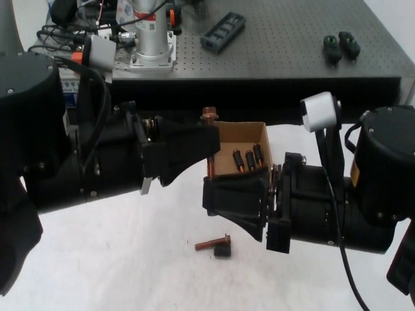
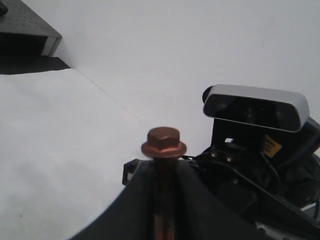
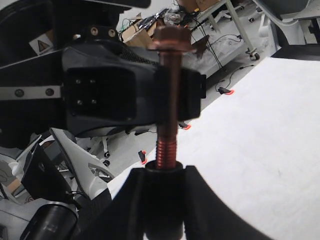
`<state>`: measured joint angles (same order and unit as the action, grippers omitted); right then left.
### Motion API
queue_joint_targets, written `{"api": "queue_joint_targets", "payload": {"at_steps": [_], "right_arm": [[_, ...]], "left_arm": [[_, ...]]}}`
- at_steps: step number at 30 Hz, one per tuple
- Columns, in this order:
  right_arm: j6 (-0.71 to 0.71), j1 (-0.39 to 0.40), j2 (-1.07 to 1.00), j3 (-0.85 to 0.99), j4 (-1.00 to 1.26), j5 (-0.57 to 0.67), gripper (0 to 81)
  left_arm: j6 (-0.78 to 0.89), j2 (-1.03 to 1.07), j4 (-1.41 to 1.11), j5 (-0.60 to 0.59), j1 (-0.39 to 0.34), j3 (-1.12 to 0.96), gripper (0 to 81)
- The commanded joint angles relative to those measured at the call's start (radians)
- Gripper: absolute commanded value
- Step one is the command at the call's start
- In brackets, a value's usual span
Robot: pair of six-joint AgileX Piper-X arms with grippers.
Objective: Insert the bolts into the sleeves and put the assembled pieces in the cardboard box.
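Two grippers are showing, the left gripper point(image 1: 211, 140) and the right gripper point(image 1: 211, 189). Two bare bolts are showing: a held bolt point(image 1: 209, 118) sitting between the left gripper's fingers, and a loose bolt point(image 1: 211, 243) lying near the right gripper. Two sleeves are showing: a held sleeve point(image 3: 162, 195) sitting in the right gripper, and a loose sleeve point(image 1: 222, 249) lying just beside the loose bolt. Three assembled pieces point(image 1: 249, 159) are lying in one cardboard box point(image 1: 243, 131) just beside both grippers.

Left gripper point(image 1: 210, 141) closed, right gripper point(image 1: 211, 189) closed just below (arms facing)

No legible text; warning-triangle sticker point(image 3: 42, 46) on arm point(image 3: 20, 22).
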<state>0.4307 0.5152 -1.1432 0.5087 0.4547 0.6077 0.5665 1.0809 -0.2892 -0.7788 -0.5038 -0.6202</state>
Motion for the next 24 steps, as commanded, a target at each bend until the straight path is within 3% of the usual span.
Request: {"api": "queue_joint_targets", "payload": {"at_steps": [1,6,7,11,12,16,20,24], "right_arm": [[-0.005,-0.003,0.018,0.016,0.061,0.008,2.0],[-0.005,-0.003,0.016,0.016,0.1,0.008,2.0],[-0.005,-0.003,0.016,0.016,0.1,0.008,2.0],[-0.01,-0.003,0.016,0.016,0.1,-0.038,2.0],[-0.03,-0.003,0.016,0.016,0.107,-0.06,2.0],[-0.097,-0.041,0.016,0.018,0.12,-0.164,2.0],[-0.179,-0.154,0.002,0.05,0.031,-0.284,2.0],[-0.284,-0.254,-0.148,0.195,-0.136,-0.369,2.0]], "left_arm": [[-0.022,-0.003,-0.004,-0.06,0.0,-0.006,0.7],[-0.022,-0.003,-0.004,-0.108,0.0,-0.006,3.9],[-0.022,-0.003,-0.004,-0.108,0.0,-0.006,9.8],[-0.029,-0.003,-0.004,-0.085,0.0,-0.006,45.9],[-0.029,-0.003,-0.004,-0.075,0.0,-0.006,49.9],[-0.051,-0.003,-0.002,0.007,0.0,-0.006,48.8],[-0.126,-0.003,0.033,0.072,0.003,-0.006,48.6],[-0.233,0.003,0.193,0.156,0.003,-0.006,48.6]]}}
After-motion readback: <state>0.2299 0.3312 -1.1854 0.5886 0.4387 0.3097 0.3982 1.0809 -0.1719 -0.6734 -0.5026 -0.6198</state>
